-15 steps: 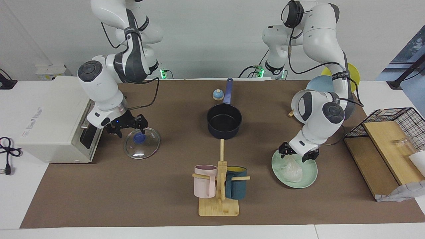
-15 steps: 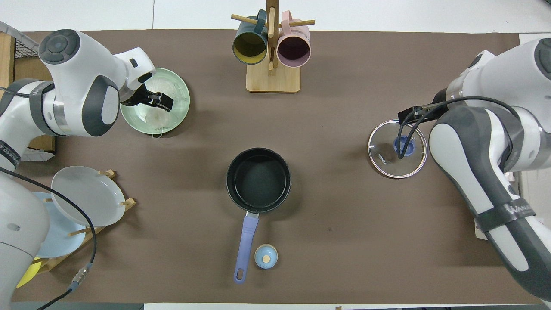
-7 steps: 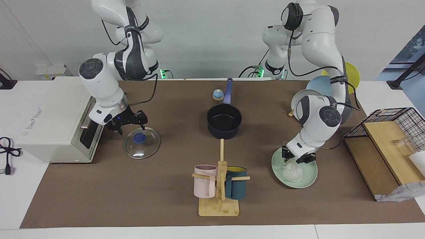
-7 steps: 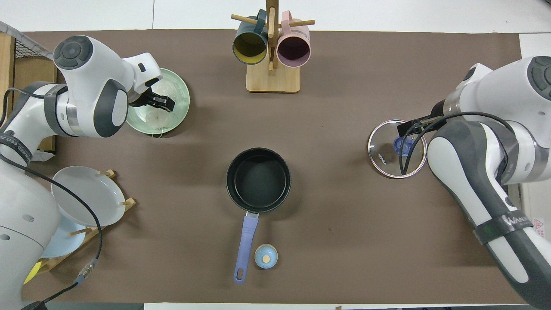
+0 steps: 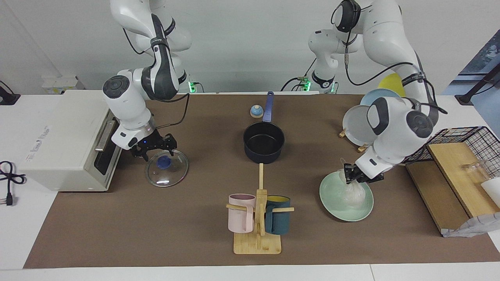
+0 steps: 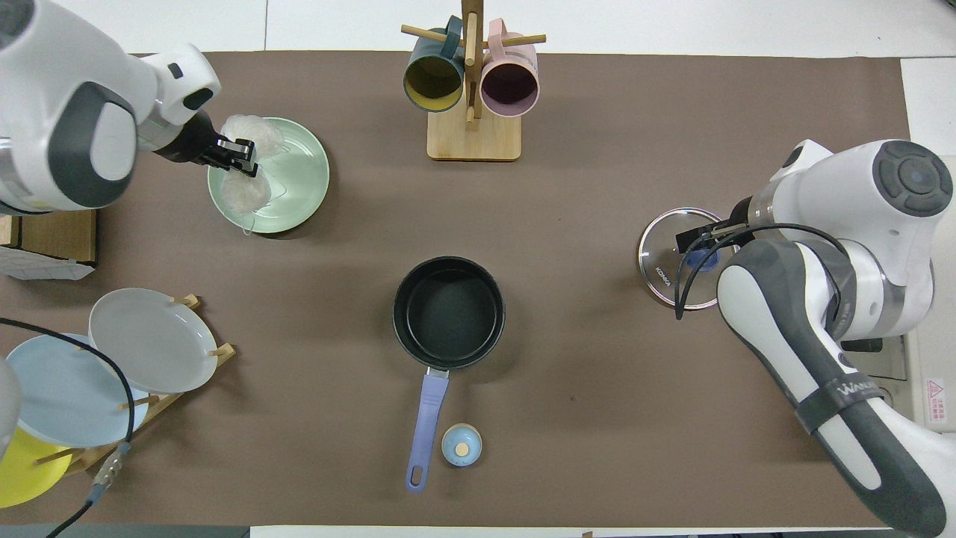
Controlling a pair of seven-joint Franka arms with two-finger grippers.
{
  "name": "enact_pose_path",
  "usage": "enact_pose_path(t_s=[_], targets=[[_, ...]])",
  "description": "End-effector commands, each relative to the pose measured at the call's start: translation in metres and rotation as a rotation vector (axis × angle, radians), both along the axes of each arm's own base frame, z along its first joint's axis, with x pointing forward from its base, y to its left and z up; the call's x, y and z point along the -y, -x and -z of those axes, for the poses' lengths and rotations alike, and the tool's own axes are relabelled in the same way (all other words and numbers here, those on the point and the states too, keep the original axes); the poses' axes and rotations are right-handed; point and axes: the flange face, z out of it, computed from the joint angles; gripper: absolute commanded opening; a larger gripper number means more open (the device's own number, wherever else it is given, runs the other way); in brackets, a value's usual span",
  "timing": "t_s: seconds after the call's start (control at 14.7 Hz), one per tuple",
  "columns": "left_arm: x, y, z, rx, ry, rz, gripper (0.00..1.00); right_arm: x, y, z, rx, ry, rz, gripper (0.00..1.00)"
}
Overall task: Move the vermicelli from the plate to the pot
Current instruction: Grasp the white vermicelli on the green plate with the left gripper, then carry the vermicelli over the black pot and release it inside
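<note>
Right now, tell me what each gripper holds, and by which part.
The left gripper holds the vermicelli by the middle of its bag, over the plate. The right gripper holds nothing, over the glass lid.

Two robot arms. One pot (image 5: 263,141). One glass lid (image 5: 167,168). Two mugs, one pink (image 5: 241,212) and one teal (image 5: 277,216), on one wooden stand (image 5: 257,244). Four plates: one green (image 5: 336,206), one grey (image 6: 152,341), one blue (image 6: 56,392), one yellow (image 6: 19,470). One noodle bag (image 5: 353,193). One small bell (image 5: 256,111). One wire basket (image 5: 461,138). One white oven (image 5: 58,140).
</note>
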Motion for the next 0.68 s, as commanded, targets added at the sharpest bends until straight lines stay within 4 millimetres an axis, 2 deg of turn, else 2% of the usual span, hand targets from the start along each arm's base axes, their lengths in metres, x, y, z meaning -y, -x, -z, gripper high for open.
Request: enact_pose_path(t_s=[0.0,0.07,0.14,0.2,0.27,0.41,0.48,0.61], targets=[[0.017,0.049,-0.083,-0.061,0.044,-0.120,0.00,-0.012,-0.001,0.032,-0.007,0.001,0.015,1.00],[0.042,0.070,-0.102,-0.093,0.051,-0.129,0.00,-0.013,-0.003,0.047,-0.017,0.005,0.012,1.00],[0.061,0.086,-0.117,-0.118,0.051,-0.149,0.00,-0.011,-0.004,0.052,-0.023,0.008,0.007,1.00],[0.087,0.101,-0.121,-0.147,0.049,-0.160,0.00,-0.010,-0.005,0.051,-0.019,0.019,-0.001,1.00],[0.127,0.119,-0.122,-0.160,0.043,-0.169,0.00,-0.010,-0.005,0.054,-0.022,0.035,-0.014,1.00],[0.181,0.159,-0.099,-0.164,0.026,-0.173,0.00,-0.009,-0.006,0.055,-0.020,0.065,-0.040,1.00],[0.206,0.183,-0.081,-0.154,0.023,-0.163,0.00,-0.009,-0.006,0.054,-0.021,0.074,-0.046,1.00],[0.245,0.211,-0.035,-0.160,0.004,-0.167,0.00,-0.011,-0.010,0.045,-0.027,0.079,-0.054,1.00]])
